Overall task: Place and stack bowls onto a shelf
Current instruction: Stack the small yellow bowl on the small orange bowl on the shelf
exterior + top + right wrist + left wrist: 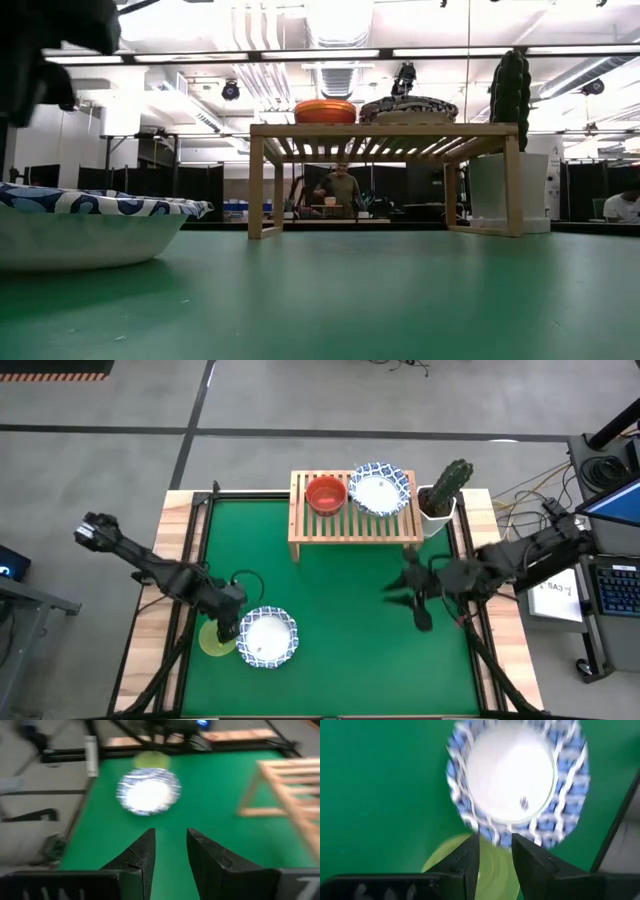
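A white bowl with a blue patterned rim (267, 637) (512, 775) sits on the green mat near the table's near-left corner. Its left edge overlaps a yellow-green bowl (213, 641) (490, 870). My left gripper (232, 622) (495, 857) points down, open, with its fingertips just short of that rim over the yellow-green bowl. My right gripper (405, 600) (170, 847) hovers open over the mat's right half, facing the patterned bowl (148, 791). On the light-wood shelf (355, 525) (385, 130) rest a red bowl (326, 493) (325, 110) and a second patterned bowl (380, 488) (408, 108).
A white pot with a cactus (440, 495) (510, 95) stands right of the shelf at the far-right corner. Bare green mat (340, 620) lies between the two grippers and in front of the shelf. The shelf's left half holds the red bowl. People show in the room beyond the table.
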Tool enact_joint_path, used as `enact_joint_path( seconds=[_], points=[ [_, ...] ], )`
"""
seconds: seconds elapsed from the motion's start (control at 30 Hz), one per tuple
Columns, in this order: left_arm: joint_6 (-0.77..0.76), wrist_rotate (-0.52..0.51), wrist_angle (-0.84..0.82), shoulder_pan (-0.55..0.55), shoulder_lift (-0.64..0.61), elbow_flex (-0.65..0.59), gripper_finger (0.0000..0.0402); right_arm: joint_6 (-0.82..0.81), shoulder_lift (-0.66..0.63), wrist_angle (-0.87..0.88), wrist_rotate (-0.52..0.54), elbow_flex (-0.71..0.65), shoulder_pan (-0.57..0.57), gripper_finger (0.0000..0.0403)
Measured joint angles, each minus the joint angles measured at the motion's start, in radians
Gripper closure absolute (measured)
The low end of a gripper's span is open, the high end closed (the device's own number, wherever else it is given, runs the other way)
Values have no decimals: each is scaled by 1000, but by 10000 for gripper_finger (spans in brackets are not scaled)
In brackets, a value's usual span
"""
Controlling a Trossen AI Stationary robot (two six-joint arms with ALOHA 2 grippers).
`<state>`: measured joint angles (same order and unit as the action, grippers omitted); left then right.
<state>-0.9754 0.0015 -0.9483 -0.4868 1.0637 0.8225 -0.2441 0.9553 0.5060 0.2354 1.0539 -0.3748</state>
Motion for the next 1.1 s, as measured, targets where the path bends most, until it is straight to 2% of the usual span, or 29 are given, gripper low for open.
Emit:
enact_joint_path(
  seconds=[0.1,0.23,0.37,0.43,0.6,0.83,0.93,1.03,1.1],
  points=[
    [8,8,-21,-42,60,0,291,20,28,-108,0,-53,-83,309],
    [39,7,-110,-60,148,0,262,17,82,-161,0,-71,-140,316],
    [64,-47,-221,-64,232,-1,229,8,140,-193,3,-68,-167,324],
    [123,-55,-232,-64,265,-1,218,8,168,-190,1,-55,-174,327],
    [238,-75,-211,-67,322,-1,216,10,215,-192,1,-24,-175,333],
    [285,-79,-105,-67,344,-53,259,21,237,-182,1,-14,-175,335],
    [276,-54,-113,-69,344,-61,309,0,237,-179,1,-29,-181,335],
    [276,-38,-136,-70,342,-49,379,-1,238,-179,1,-39,-186,335],
    [274,-42,-157,-69,337,-33,390,-10,238,-180,1,-42,-188,335]
  ],
)
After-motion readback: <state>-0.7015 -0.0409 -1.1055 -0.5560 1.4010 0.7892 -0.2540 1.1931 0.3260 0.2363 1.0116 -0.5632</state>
